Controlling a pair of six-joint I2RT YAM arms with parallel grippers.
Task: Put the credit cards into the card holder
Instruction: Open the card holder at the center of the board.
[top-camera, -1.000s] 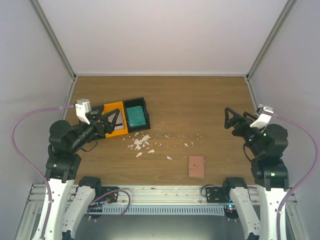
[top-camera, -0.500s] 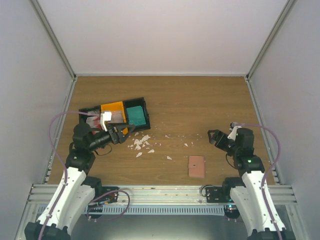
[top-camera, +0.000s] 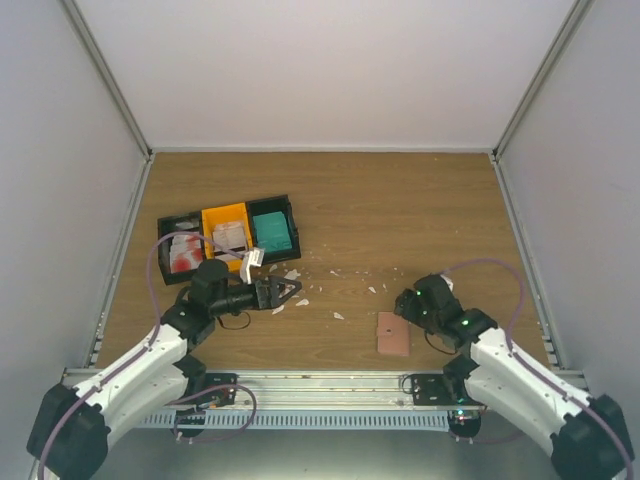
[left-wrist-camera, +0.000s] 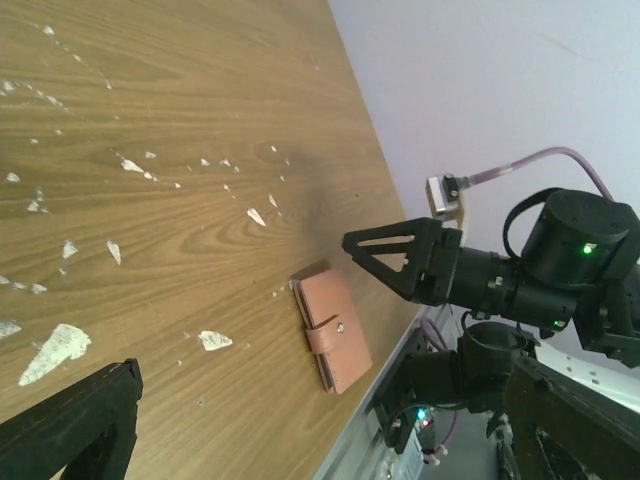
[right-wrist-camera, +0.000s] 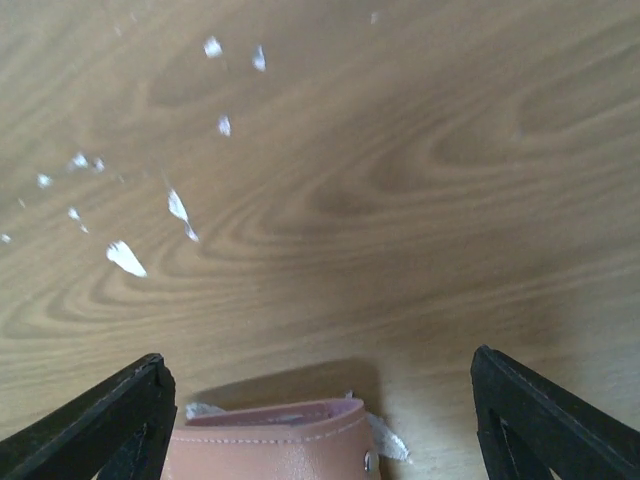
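The card holder lies closed and flat on the worktop near its front edge. Its long axis runs front to back, with the snap tab across mid-length. It is judged light, thin and pliable, and likely to slide if nudged. Grip it across the narrow width, at the long edges. The right claw hovers over the far short end, wide open and empty. The left claw is also open and empty.

Matt wood-grain table, stitched leather-like salmon card holder, chipped white patches in the tabletop
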